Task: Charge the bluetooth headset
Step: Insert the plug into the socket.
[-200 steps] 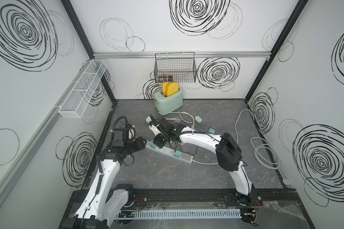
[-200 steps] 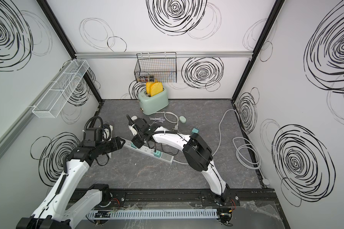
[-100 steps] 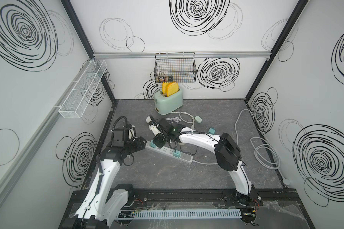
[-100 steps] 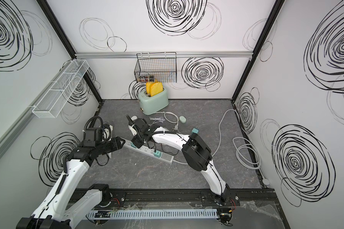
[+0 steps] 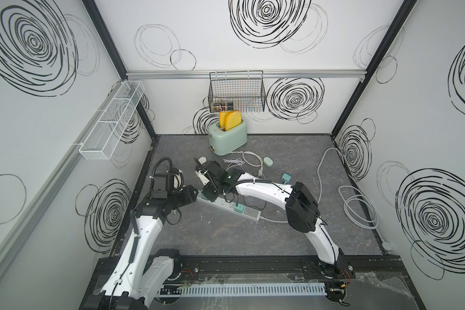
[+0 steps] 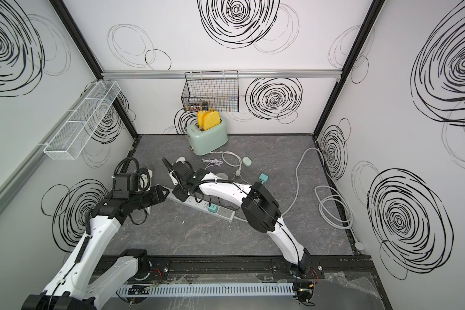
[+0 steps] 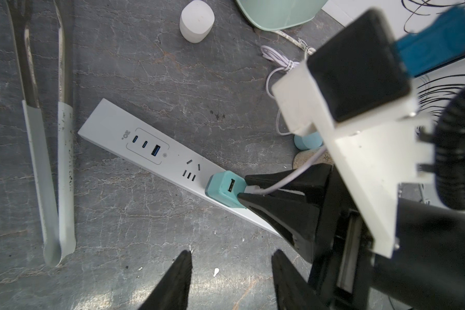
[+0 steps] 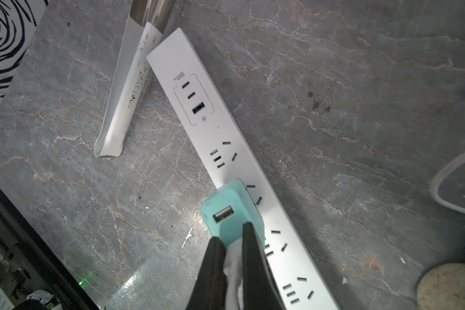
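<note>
Grey marbled floor (image 5: 226, 236), enclosed by white walls scrawled with black spirals. Entries are listed near to far.

1. Left gripper (image 7: 231, 255): jaws half spread, nothing between them. It is hung just on the near side of the power strip (image 7: 172, 159), towards the strip's left part.
2. Power strip: laid slantwise mid-floor. A teal adapter (image 7: 223, 192) is seated in one socket, and its USB port (image 8: 223, 214) is seen vacant.
3. Right gripper (image 7: 244, 187): pressed together on a white USB plug (image 8: 232, 265). The plug tip is held just beside the port, not entered. The lilac cable (image 7: 287, 177) is trailed off to the far right.
4. Headset: taken to be the pale blue rounded item (image 7: 308, 141) just beyond the right gripper, by a speckled disc (image 8: 440, 287). Its cable joint is hidden, so this is judged, not confirmed.
5. Far: white case (image 7: 196, 21), toaster (image 5: 228, 137), wire basket (image 5: 236, 94).

Step in hand: plug insertion. The next move is judged to call for the plug to be squared with the port and pushed straight in, with the adapter held seated.
</note>
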Robot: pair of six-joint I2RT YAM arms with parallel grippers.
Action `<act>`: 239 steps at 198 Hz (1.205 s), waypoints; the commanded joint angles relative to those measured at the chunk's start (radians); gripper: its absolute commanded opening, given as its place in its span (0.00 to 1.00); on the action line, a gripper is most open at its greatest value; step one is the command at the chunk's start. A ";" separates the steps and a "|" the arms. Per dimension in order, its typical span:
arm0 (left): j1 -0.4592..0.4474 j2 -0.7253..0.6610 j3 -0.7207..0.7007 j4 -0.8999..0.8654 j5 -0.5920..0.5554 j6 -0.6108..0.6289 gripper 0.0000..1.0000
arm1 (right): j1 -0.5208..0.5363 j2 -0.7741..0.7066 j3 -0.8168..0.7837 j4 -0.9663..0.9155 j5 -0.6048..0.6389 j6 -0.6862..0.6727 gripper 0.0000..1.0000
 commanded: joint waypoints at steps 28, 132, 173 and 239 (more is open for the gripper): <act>0.001 -0.016 0.022 0.001 0.002 0.013 0.53 | 0.015 0.036 -0.063 -0.103 0.011 -0.010 0.00; 0.003 -0.025 0.020 0.003 0.010 0.010 0.53 | 0.040 0.066 -0.115 -0.087 0.005 0.009 0.00; 0.005 -0.026 0.019 0.000 0.010 0.012 0.53 | 0.043 0.073 -0.127 -0.145 -0.059 -0.028 0.00; 0.010 -0.024 0.021 0.000 0.015 0.010 0.53 | 0.070 0.130 -0.094 -0.193 -0.082 -0.024 0.00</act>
